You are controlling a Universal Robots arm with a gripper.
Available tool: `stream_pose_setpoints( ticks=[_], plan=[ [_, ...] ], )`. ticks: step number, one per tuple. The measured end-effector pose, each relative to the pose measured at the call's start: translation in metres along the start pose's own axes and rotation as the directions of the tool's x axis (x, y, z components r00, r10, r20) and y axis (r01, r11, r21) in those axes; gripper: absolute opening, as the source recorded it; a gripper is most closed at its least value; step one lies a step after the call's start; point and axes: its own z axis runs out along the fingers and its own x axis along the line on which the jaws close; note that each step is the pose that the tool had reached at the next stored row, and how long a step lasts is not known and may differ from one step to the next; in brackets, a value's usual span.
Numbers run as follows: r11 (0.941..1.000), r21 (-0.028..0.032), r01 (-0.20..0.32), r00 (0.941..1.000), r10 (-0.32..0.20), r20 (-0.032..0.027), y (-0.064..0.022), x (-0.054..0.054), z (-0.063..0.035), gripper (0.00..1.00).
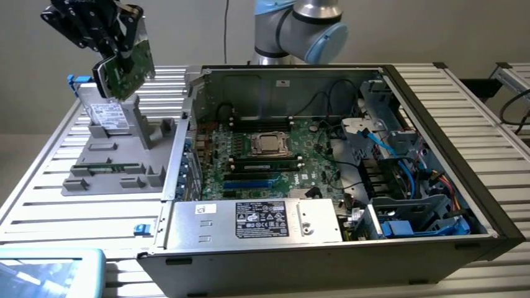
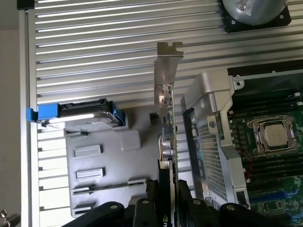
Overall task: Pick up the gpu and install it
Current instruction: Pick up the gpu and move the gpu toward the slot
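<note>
Starting in the exterior view: the black multi-link claw (image 1: 116, 51) is hanging in the upper left of the frame. It is clamping the thin green-boarded gpu card (image 1: 126, 73) by its upper edge, jaws closed tight on it. The card is dangling tilted in the air, just above the silver hard drive with a white label (image 1: 108, 115). That drive is standing in the grey moulded parts holder (image 1: 108, 169) on the slatted aluminium table (image 1: 49, 198). The open black computer case (image 1: 431, 155) is taking up the centre and right of the frame, with the large green motherboard (image 1: 273, 158) lying exposed inside. The gpu is sitting outside the case, towards the exterior view's left.

Moving to the wrist view: we are looking along the gpu (image 2: 168, 123) edge-on. The black fingers (image 2: 149, 201) are pressing in from both sides, and the claw (image 2: 166, 191) is nearly closed around the thin board. The card's silver metal end bracket (image 2: 167, 66) is pointing away from the claw. The blue-tabbed hard drive (image 2: 83, 116) is lying to one side of the card and the case's metal wall (image 2: 208, 109) to the other.
</note>
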Motion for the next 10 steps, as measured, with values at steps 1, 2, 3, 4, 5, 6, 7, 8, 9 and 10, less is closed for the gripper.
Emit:
stream_pose_setpoints(
  ticks=[1,2,3,4,5,6,7,8,9,10],
  plan=[
    [1.0,0.0002,0.0,1.0,0.0,-0.0016,0.0009,-0.002,-0.0041,0.29],
    [1.0,0.0005,-0.001,1.0,0.001,-0.003,0.0019,-0.003,-0.0083,0.29],
    [1.0,0.0009,-0.001,1.0,0.001,-0.0045,0.0029,-0.005,-0.0127,0.29],
    [1.0,0.0012,-0.001,1.0,0.001,-0.0059,0.0039,-0.007,-0.0171,0.29],
    [1.0,0.0014,-0.001,1.0,0.001,-0.0072,0.005,-0.009,-0.0218,0.29],
    [1.0,0.0018,-0.001,1.0,0.001,-0.0088,0.0061,-0.011,-0.0261,0.29],
    [1.0,0.0019,-0.002,0.9999,0.002,-0.0102,0.0073,-0.014,-0.0302,0.29],
    [1.0,0.0021,-0.002,0.9999,0.002,-0.0118,0.0085,-0.018,-0.0341,0.29],
    [1.0,0.0025,-0.002,0.9999,0.002,-0.014,0.0095,-0.022,-0.0374,0.29],
    [1.0,0.003,-0.003,0.9999,0.003,-0.0167,0.0105,-0.026,-0.0402,0.29]
  ],
)
